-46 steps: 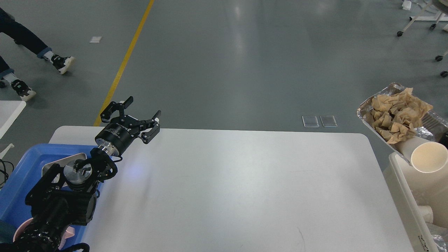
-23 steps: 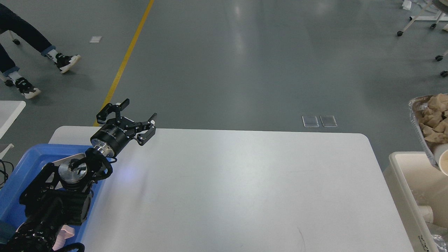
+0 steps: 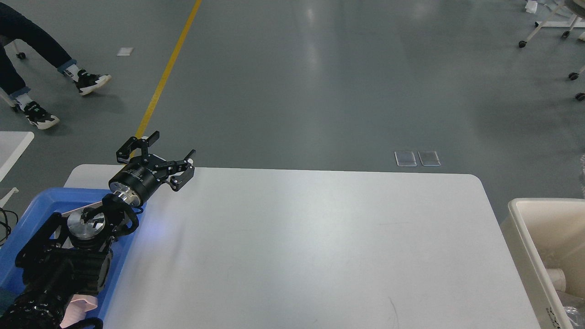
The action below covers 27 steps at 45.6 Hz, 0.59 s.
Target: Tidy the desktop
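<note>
Fingers spread, the left hand [image 3: 157, 153] holds nothing. White tabletop [image 3: 311, 246] lies beneath it, a blue tray [image 3: 32, 214] behind its wrist.

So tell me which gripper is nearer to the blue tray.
Left. The left gripper hangs open over the desktop at its far left corner, just past the blue tray, which its arm crosses. The right gripper is not in view.
</note>
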Motion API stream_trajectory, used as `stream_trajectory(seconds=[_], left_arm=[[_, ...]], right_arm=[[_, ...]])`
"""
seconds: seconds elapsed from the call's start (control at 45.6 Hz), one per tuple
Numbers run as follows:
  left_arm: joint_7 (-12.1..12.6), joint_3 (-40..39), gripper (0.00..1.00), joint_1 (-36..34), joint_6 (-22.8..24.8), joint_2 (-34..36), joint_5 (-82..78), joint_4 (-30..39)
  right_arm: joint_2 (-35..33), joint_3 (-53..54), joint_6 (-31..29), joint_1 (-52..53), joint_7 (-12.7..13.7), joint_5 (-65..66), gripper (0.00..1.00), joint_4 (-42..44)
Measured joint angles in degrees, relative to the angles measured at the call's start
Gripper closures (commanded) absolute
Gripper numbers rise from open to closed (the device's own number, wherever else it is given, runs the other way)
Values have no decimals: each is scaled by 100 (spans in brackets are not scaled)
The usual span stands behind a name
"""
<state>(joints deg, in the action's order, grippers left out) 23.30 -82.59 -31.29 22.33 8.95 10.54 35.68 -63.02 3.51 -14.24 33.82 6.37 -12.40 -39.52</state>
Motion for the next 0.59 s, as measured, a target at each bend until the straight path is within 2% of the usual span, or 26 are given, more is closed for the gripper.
stream_trajectory(seconds=[0.592], left_arm=[[1,5,2,66,-1,233,0,3]], right_arm=[[1710,105,-45,-607,-19,-87,100,2065]])
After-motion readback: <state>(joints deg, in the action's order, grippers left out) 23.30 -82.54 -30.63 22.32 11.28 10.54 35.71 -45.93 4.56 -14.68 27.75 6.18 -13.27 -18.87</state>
